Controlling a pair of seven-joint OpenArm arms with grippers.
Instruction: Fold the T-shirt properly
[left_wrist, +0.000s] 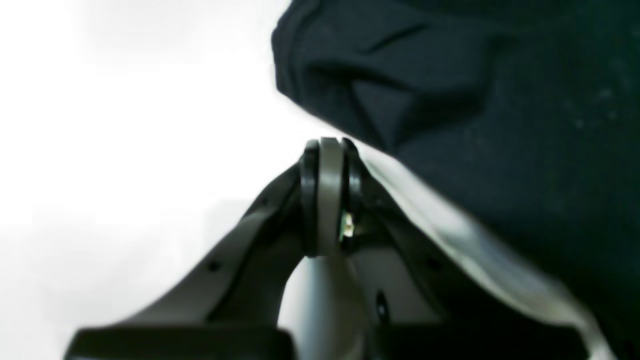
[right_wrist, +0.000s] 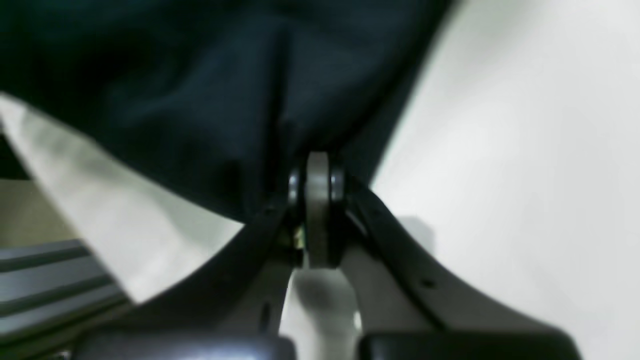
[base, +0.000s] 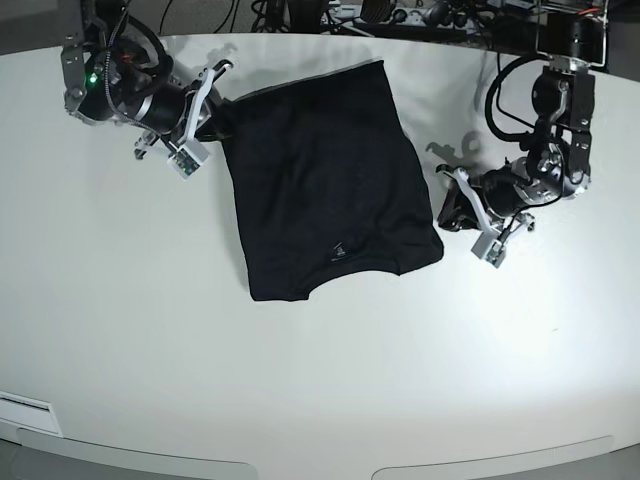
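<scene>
The black T-shirt (base: 320, 180) lies partly folded, as a tall flat shape, in the middle of the white table (base: 400, 380). A tiny pale mark (base: 338, 251) shows near its neckline at the front. At the shirt's far left corner my right gripper (base: 218, 108) is shut on the cloth. In the right wrist view the shirt's (right_wrist: 175, 100) folds run together into the right gripper (right_wrist: 317, 160). My left gripper (base: 447, 212) is shut in the air just off the shirt's right edge. In the left wrist view the left gripper (left_wrist: 329, 145) shows just beside the shirt's (left_wrist: 500, 100) edge, with no cloth seen between its jaws.
Cables and equipment (base: 400, 15) line the far edge of the table. The table's curved front edge (base: 300, 470) runs along the bottom of the base view. Bare white tabletop surrounds the shirt on all sides.
</scene>
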